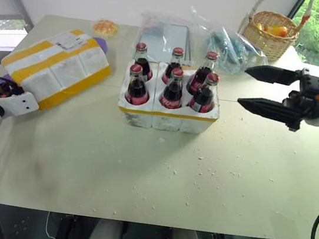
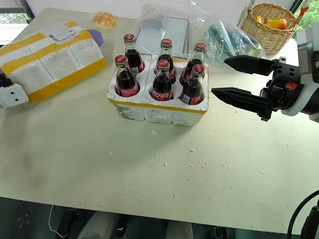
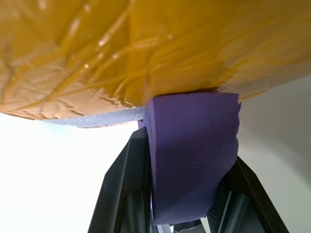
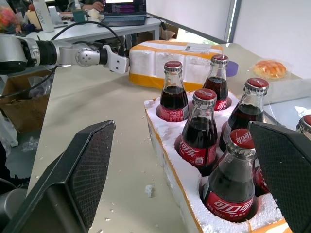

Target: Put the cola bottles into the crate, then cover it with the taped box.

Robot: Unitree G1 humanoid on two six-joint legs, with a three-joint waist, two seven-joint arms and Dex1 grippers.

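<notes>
On the table (image 1: 139, 176), near its middle: all six wells of the crate (image 1: 167, 116) filled
Bottles (image 1: 138, 87): six, upright, two rows of three, red caps up, red labels facing outward
Crate: low white foam, yellow band along the upper edge, white crumbs scattered on the table just in front and to the right of it
Box (image 1: 57, 66): off to the left of the crate, apart from it, lying tilted with yellow bands across the top and a printed label near the far end
Purple tab (image 3: 194, 155): sticking out from under the box's near corner; another purple piece (image 1: 100, 44) peeking out at the far corner
Left tool (image 3: 187, 221): at the near left corner of the box, black fingers pressed together on the purple tab, pinching it from both sides
Right tool (image 1: 264, 90): held in the air to the right of the crate, level, pointing toward the bottles, fingers spread wide, gripping nothing
Behind the crate: clear plastic bags (image 1: 230, 40), wicker basket (image 1: 272, 33) with fruit, wrapped bun (image 1: 105, 27)
</notes>
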